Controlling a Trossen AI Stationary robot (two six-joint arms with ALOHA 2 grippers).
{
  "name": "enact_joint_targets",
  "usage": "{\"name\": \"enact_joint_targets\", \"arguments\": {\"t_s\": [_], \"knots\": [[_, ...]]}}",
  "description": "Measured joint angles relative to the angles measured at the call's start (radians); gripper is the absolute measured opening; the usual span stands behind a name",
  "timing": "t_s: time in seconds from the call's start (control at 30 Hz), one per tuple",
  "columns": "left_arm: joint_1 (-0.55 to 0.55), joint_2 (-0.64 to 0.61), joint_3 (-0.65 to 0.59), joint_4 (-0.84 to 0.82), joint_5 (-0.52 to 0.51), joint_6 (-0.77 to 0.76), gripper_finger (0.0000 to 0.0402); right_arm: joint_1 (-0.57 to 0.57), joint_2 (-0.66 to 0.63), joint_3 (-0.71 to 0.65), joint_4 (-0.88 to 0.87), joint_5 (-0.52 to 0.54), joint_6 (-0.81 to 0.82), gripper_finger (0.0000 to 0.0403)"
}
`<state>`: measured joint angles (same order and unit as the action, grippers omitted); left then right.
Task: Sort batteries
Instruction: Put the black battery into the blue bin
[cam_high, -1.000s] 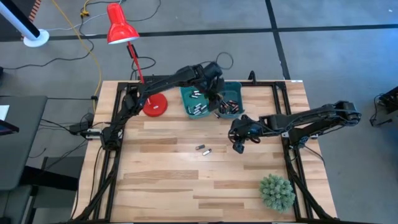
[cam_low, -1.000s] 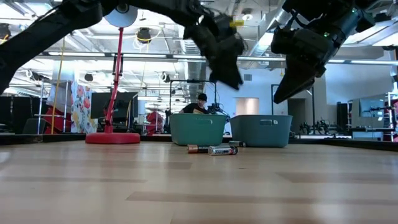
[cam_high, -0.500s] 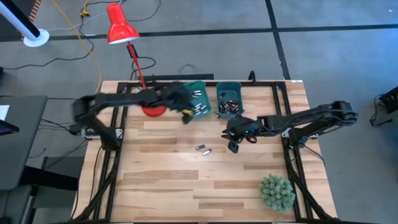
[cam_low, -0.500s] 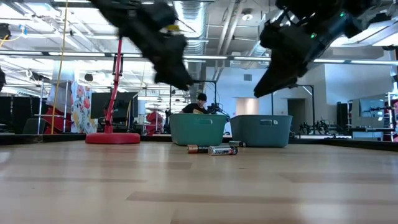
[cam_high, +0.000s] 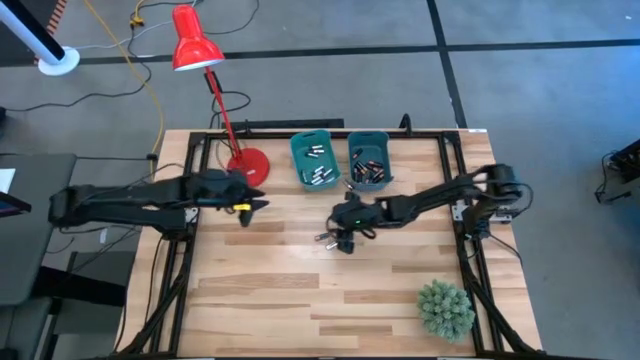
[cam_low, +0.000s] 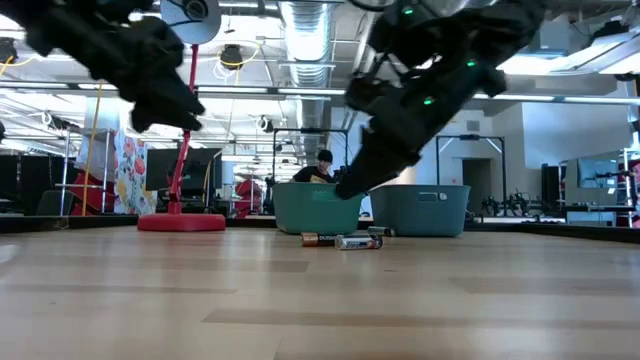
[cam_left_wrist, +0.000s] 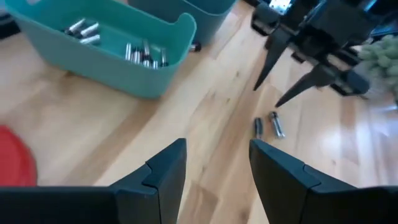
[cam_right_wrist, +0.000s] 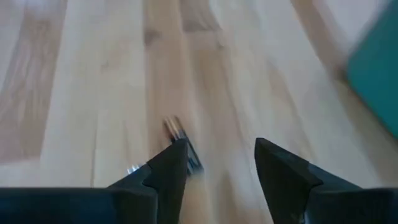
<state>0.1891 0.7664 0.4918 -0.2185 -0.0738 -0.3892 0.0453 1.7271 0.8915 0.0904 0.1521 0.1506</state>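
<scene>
Two batteries (cam_high: 327, 239) loose mid-worktop, awaiting bins (cam_high: 315, 161) at twelve o'clock; right gripper (cam_high: 343, 240) spread above them for pickup; left gripper (cam_high: 250, 206) released, empty, at nine.

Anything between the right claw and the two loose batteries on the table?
Nothing: in the left wrist view the right claw, open, hangs just above the loose batteries, with only bare wooden table between.

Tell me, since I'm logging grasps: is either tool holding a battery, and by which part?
Nothing is held. The right tool hangs open above the two loose batteries; the left tool is open and empty near the lamp base.
</scene>
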Motion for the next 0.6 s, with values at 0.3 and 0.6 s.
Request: {"name": "enact_joint_targets", "arguments": {"t_s": [0.3, 0.6], "knots": [[-0.001, -0.257, -0.059, -0.115, -0.028, -0.02, 0.0169, 0.009, 0.168, 0.175, -0.054, -0.107, -0.048, 0.0205], [-0.001, -0.296, -0.059, -0.156, -0.027, -0.023, 0.0169, -0.009, 0.29, 0.289, -0.211, -0.155, -0.082, 0.0169]]}}
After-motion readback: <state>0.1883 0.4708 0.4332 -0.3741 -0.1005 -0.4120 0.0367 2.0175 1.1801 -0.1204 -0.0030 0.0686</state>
